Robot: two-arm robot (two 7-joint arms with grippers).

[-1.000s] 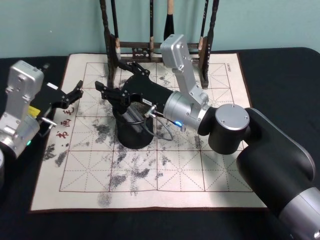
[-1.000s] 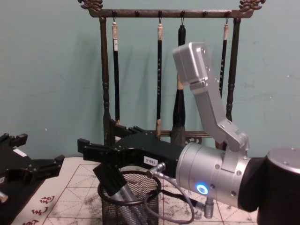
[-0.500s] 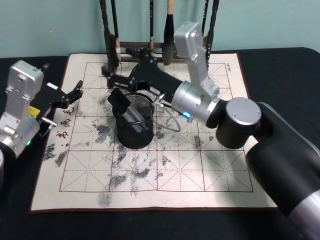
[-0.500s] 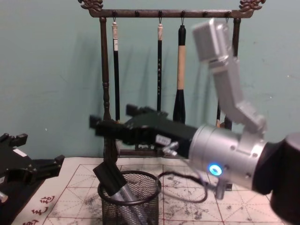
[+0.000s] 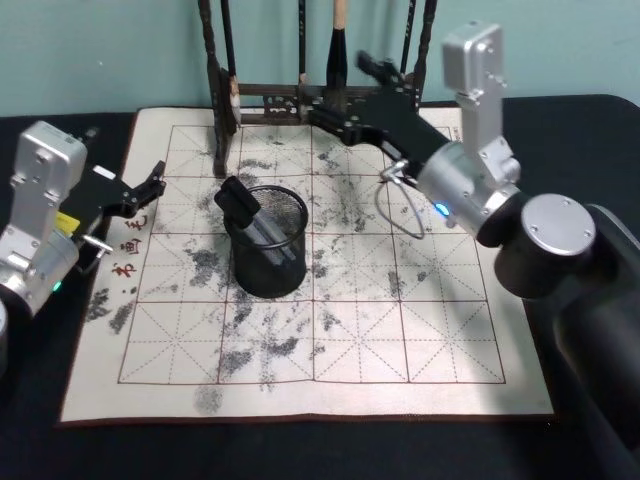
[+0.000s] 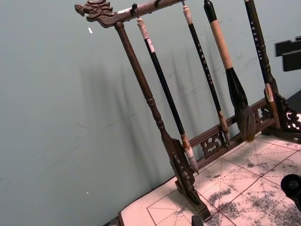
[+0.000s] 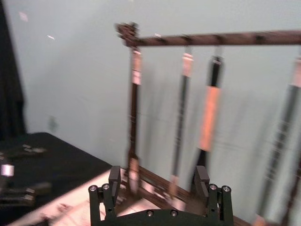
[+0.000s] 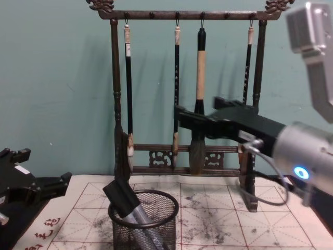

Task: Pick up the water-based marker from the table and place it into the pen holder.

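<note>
The pen holder [image 5: 272, 272] is a black mesh cup on the left middle of the mat, also in the chest view [image 8: 170, 202]. The water-based marker [image 5: 256, 222], grey with a black cap, leans inside it with the cap over the rim [image 8: 123, 197]. My right gripper [image 5: 337, 88] hangs open and empty in the air, behind and to the right of the cup, close to the brush rack [image 8: 196, 107]. The right wrist view shows its fingers [image 7: 114, 181] wide apart. My left gripper [image 5: 155, 182] is parked open at the mat's left edge [image 8: 44, 166].
A tall dark wooden rack of hanging calligraphy brushes [image 5: 320, 95] stands along the mat's back edge [image 8: 117, 104] [image 6: 155, 113] [image 7: 134, 108]. The ink-stained grid mat [image 5: 350, 330] lies on a black tablecloth [image 5: 560, 130].
My right gripper rose from just over the pen holder and swung back and right toward the rack, leaving the marker in the cup. The left arm stayed still.
</note>
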